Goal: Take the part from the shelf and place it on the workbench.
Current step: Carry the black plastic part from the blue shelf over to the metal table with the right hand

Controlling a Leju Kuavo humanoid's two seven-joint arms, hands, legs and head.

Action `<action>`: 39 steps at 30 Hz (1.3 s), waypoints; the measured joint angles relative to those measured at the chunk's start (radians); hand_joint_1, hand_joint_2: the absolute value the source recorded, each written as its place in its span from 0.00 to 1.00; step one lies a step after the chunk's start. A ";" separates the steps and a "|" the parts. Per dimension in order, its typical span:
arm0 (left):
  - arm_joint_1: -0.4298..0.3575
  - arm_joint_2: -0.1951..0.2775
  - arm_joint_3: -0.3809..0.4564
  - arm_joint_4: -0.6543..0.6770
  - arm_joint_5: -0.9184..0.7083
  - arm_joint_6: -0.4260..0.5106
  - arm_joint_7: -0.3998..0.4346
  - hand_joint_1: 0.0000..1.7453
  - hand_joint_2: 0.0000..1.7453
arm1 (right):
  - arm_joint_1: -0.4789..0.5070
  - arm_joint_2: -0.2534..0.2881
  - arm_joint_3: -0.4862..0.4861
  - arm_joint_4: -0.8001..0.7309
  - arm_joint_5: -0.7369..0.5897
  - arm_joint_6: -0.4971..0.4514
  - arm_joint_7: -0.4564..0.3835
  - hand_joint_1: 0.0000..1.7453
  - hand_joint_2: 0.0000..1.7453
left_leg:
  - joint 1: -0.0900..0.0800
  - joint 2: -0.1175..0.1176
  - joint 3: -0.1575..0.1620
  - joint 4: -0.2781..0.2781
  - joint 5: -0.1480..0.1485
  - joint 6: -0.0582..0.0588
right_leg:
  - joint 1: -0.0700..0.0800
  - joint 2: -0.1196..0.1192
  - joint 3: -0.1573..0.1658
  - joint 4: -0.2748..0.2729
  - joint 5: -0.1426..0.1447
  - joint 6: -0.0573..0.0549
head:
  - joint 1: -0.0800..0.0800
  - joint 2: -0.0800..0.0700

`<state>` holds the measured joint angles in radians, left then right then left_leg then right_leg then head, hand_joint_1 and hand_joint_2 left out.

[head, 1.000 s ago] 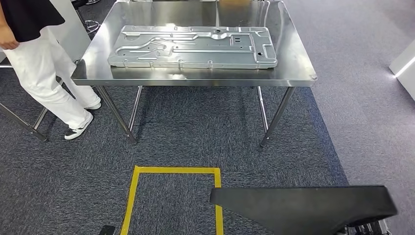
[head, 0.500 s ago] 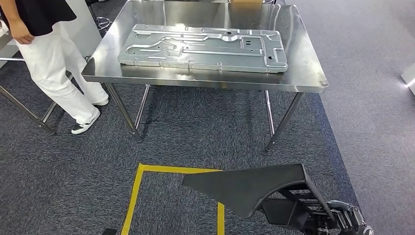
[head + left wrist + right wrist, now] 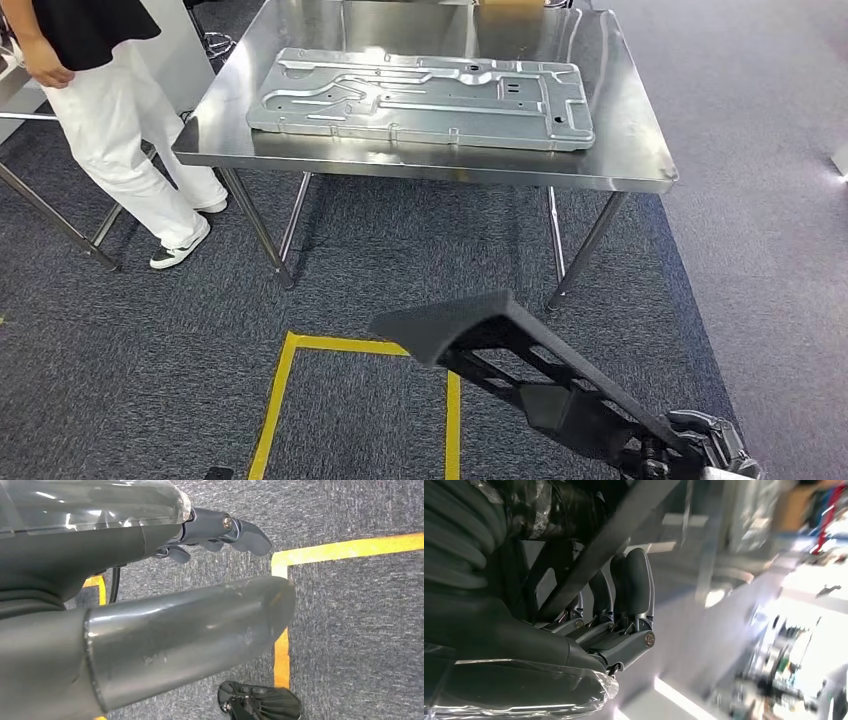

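Note:
A long black part (image 3: 520, 370) with a broad flat end and a ribbed underside slants up over the carpet at the lower right of the head view. My right hand (image 3: 700, 452) grips its lower end at the bottom edge. In the right wrist view the dark fingers (image 3: 624, 587) wrap round a black bar of the part (image 3: 624, 520). Ahead stands the steel workbench (image 3: 625, 125), about a step away. My left hand (image 3: 220, 530) hangs over the carpet, fingers and thumb apart, holding nothing.
A large silver stamped panel (image 3: 420, 100) covers much of the workbench top, leaving bare strips at the right and front. A person (image 3: 110, 110) in white trousers stands at the table's left. Yellow tape (image 3: 275, 400) marks a square on the grey carpet.
The black part has tipped from lying flat to slanting upward, its broad end rising toward the table. My right hand has stayed in view. The camera has shifted a little.

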<state>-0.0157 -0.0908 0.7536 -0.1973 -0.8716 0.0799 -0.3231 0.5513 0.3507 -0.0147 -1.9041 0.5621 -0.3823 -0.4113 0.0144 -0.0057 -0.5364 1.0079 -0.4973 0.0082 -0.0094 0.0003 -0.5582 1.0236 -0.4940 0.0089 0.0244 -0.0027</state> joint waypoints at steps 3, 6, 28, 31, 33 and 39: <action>-0.005 0.004 0.003 0.000 -0.016 -0.006 -0.004 0.00 0.00 | -0.028 -0.009 0.032 0.015 0.085 -0.077 0.056 0.74 1.00 | 0.003 0.001 -0.023 0.056 -0.036 -0.014 | -0.006 -0.003 0.010 -0.016 0.003 -0.020 | -0.001 0.000; -0.007 0.010 0.003 0.000 -0.033 -0.012 -0.009 0.00 0.00 | -0.063 -0.030 0.072 0.035 0.142 -0.150 0.113 0.74 1.00 | 0.005 0.001 -0.119 0.242 -0.119 -0.020 | -0.002 -0.006 0.014 -0.017 -0.002 -0.031 | -0.002 0.000; -0.022 0.028 0.005 0.000 -0.171 -0.055 0.015 0.00 0.00 | -0.459 -0.301 0.145 0.191 0.521 -0.212 0.501 0.74 1.00 | 0.000 -0.003 0.072 -0.007 -0.058 0.023 | 0.005 -0.001 -0.089 0.038 0.054 0.005 | 0.000 0.000; -0.030 0.029 0.005 0.000 -0.183 -0.061 0.019 0.00 0.00 | -0.533 -0.315 0.137 0.243 0.563 -0.195 0.529 0.74 1.00 | -0.001 -0.001 0.080 0.002 -0.062 0.005 | 0.008 0.003 -0.077 0.017 0.049 -0.013 | -0.001 0.000; -0.034 0.031 0.005 0.000 -0.188 -0.065 0.021 0.00 0.00 | -0.574 -0.322 0.133 0.277 0.586 -0.187 0.543 0.74 1.00 | -0.001 0.000 0.068 0.050 -0.067 -0.002 | 0.004 0.003 -0.050 0.003 0.040 -0.028 | -0.001 0.000; -0.039 0.037 0.005 0.000 -0.194 -0.068 0.029 0.00 0.00 | -0.640 -0.338 0.128 0.352 0.607 -0.172 0.562 0.74 1.00 | 0.002 0.000 -0.118 0.255 -0.133 -0.013 | 0.005 0.003 0.011 -0.003 -0.007 -0.036 | -0.002 0.000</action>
<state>-0.0543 -0.0533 0.7584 -0.1972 -1.0651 0.0122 -0.2943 -0.0890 0.0130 0.1135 -1.5521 1.1691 -0.5544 0.1502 0.0163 -0.0053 -0.6549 1.2632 -0.6298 -0.0051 -0.0046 0.0029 -0.5475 1.0209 -0.5014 -0.0275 0.0225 -0.0027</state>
